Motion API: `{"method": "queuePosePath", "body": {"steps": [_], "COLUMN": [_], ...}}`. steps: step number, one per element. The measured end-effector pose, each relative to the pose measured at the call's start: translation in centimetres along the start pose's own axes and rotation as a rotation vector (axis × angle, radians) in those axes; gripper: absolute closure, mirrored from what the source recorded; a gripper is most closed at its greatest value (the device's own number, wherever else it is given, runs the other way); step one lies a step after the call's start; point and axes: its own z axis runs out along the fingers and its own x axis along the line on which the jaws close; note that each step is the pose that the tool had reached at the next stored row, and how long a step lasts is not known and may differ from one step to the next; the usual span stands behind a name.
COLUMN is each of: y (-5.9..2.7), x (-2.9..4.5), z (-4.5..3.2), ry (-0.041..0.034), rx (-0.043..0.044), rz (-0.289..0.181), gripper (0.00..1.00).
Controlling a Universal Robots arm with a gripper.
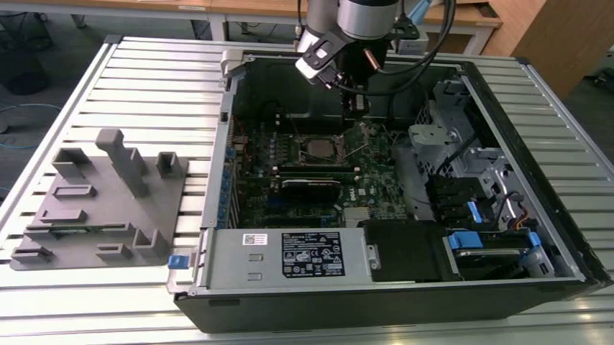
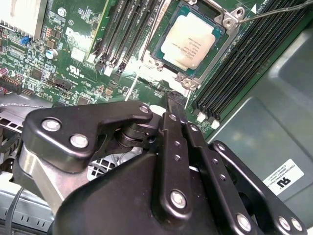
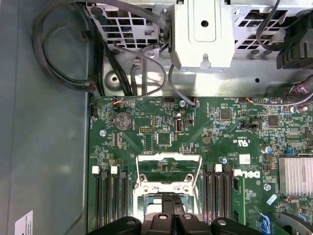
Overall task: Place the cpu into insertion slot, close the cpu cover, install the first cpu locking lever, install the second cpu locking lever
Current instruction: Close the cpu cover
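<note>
The arm reaches down into the open computer case (image 1: 218, 165) on the slatted table (image 1: 144, 79), the gripper (image 1: 356, 108) hanging over the green board near the case's far wall. In the second wrist view the claw (image 2: 175, 102) has its two black fingers (image 2: 171, 132) pressed together, nothing showing between them, and the tip sits just beside the edge of the insertion slot (image 2: 221, 43). And there's the cpu (image 2: 190, 41) – it lies flat in that slot, dull silver top fully in sight, long black memory slots (image 2: 127, 29) on either side. A thin locking lever (image 2: 274, 12) runs off from the slot's corner. In the first wrist view the cpu cover (image 3: 168, 157) shows as a silvery frame just beyond the fingertips (image 3: 171, 201), green board visible through its cut-out – whether the tips touch it, I cannot tell. Out on the exterior view's left, a grey fixture block (image 1: 96, 194) sits on the table, well apart from the case
</note>
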Motion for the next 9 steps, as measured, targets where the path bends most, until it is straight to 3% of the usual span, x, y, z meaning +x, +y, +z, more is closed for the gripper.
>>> {"method": "queuePosePath", "body": {"steps": [9], "y": [0.22], "x": [0.01], "z": [0.01], "ry": [0.0000], "rx": [0.0000], "rz": [0.000], "gripper": [0.89]}}
